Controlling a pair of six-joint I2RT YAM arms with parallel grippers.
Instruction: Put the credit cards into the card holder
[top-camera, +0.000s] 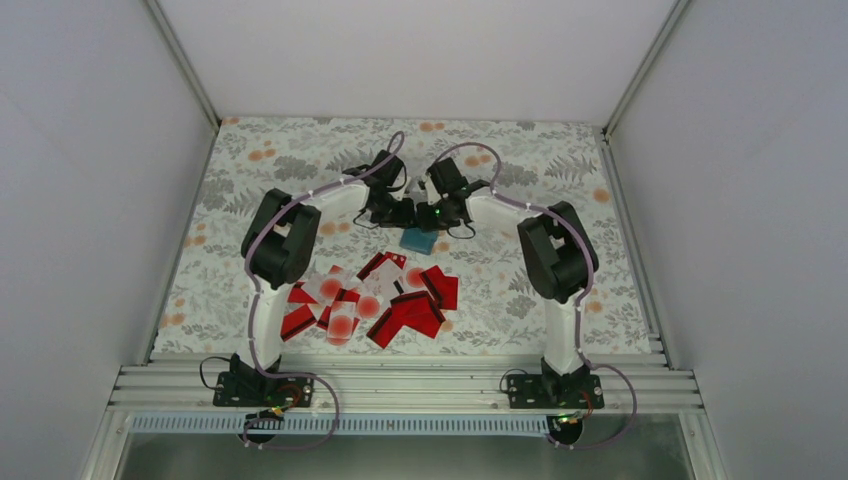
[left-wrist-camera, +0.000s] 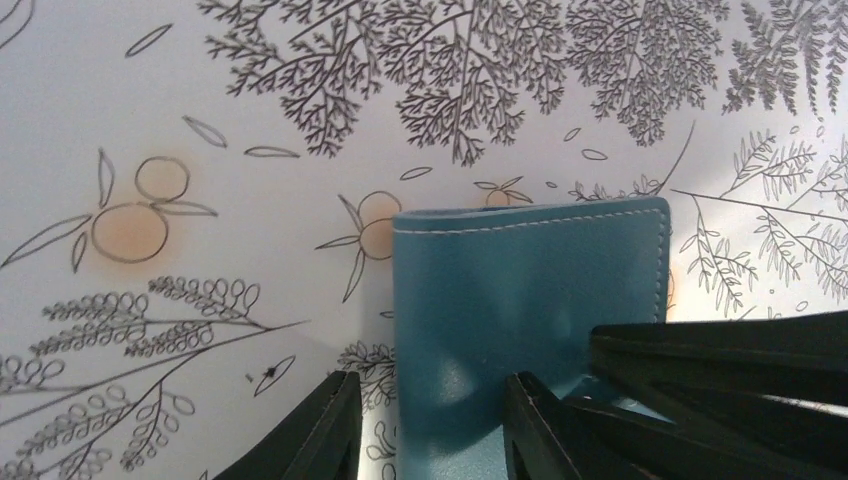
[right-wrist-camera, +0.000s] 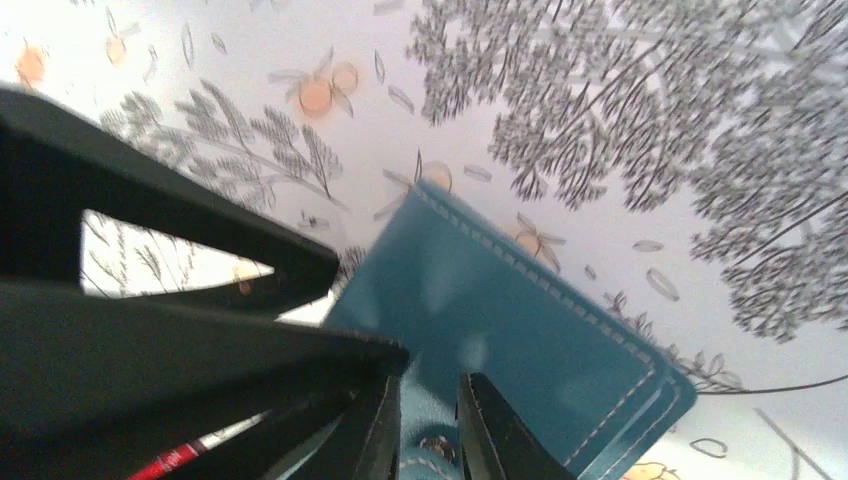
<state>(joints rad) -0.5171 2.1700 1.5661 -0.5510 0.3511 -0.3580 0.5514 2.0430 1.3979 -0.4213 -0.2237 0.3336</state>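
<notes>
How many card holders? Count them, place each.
1. The card holder lies beyond the credit cards, where the left gripper and right gripper meet; the pile could hide another.

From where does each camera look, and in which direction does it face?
Top: above and behind the arms, facing down at the table, cards and card holder; both arms show.
Left wrist: on the left arm, looking closely at the card holder; left hand shows.
Right wrist: on the right arm, looking at the card holder; right hand shows.
Shared: all three see the card holder.
</notes>
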